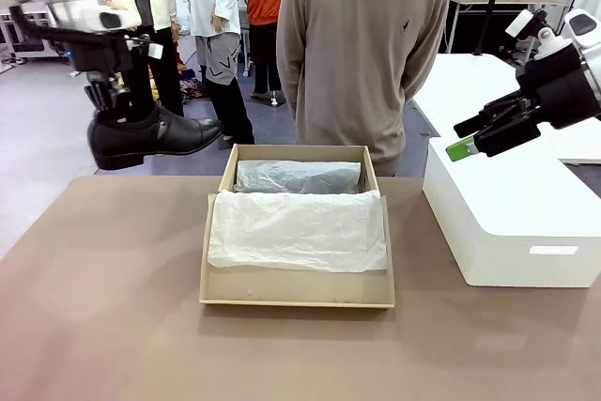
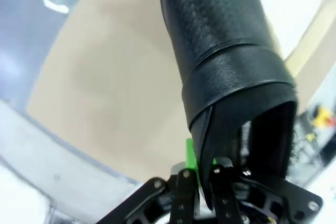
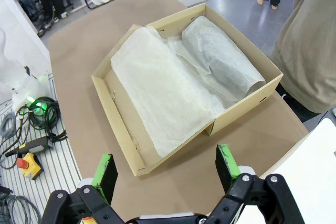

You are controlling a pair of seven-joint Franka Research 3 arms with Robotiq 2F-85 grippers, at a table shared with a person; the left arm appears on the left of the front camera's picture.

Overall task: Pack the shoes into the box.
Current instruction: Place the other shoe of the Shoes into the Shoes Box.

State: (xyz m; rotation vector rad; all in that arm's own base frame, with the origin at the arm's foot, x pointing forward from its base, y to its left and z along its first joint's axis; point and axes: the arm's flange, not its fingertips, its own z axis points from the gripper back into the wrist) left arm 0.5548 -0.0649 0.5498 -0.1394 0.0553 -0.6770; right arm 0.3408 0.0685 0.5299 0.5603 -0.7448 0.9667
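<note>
Left pincer (image 1: 111,108) is clamped on the shoe (image 1: 155,138) at its heel collar, aloft, left of the box (image 1: 297,300).

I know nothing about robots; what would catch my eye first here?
A black shoe hangs in the air at far left, pinched by the left gripper. In the middle sits an open cardboard box lined with white tissue paper; the right gripper hovers open above a white block.
</note>
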